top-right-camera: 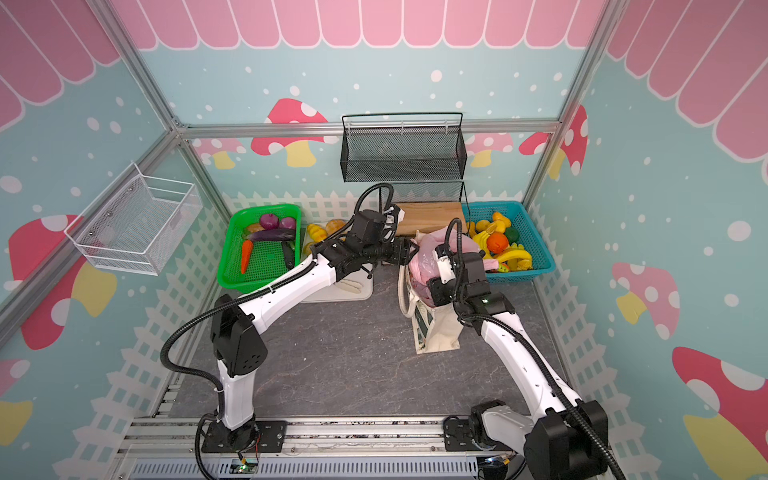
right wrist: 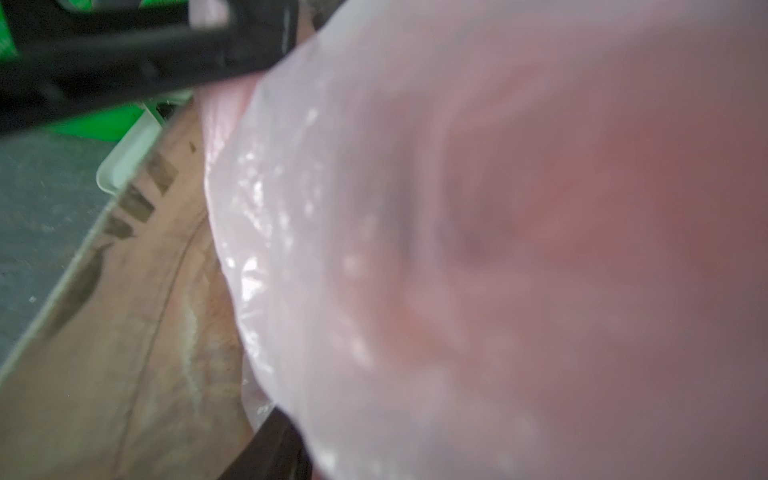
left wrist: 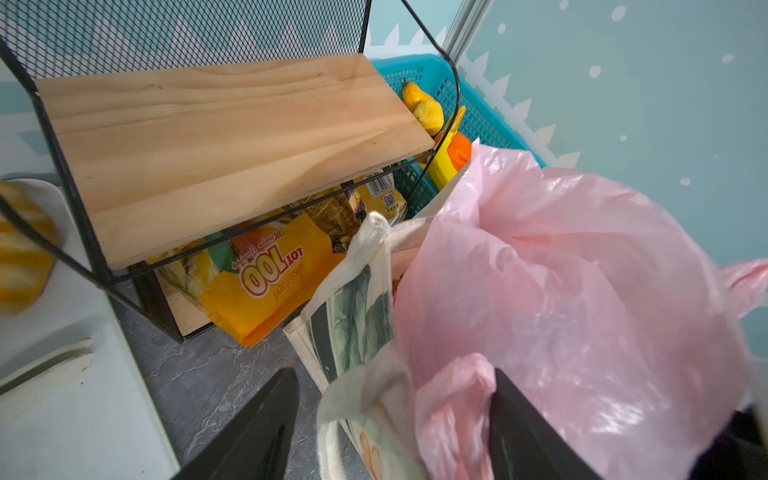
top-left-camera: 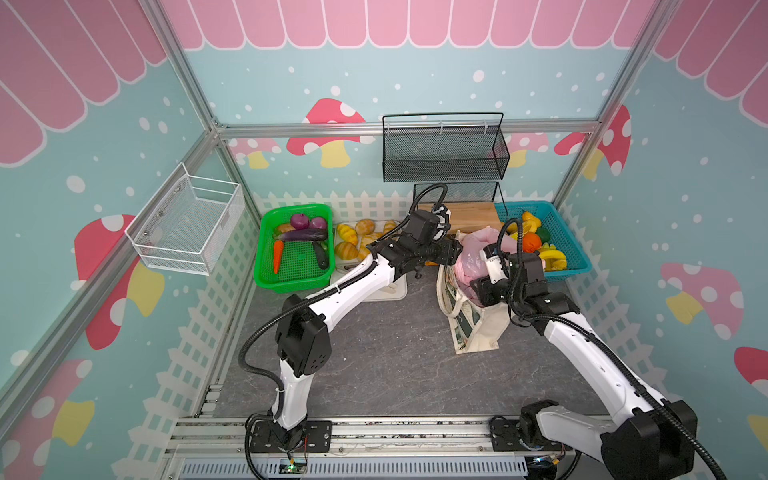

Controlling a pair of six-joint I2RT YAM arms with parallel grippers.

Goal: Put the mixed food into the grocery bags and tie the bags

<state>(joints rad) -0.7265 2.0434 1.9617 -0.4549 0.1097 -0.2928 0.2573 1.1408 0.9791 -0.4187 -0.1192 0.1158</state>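
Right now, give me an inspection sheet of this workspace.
Surface: grey stone-look tabletop, bare in front.
Job's things: pink plastic bag stuffed in the canvas tote; carrot and eggplant in the green basket.
Clutter: bread rolls on a white tray; blue basket of fruit.
Grippers: left gripper fingers open astride both bags' handles; right gripper buried in pink plastic, state unclear.
Cables: black conduits along both arms, no snag seen.
Surroundings: black mesh rack, white wire basket on walls.

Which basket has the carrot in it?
The green basket at back left; the carrot lies in it near an eggplant. The teal basket holds yellow and orange fruit.
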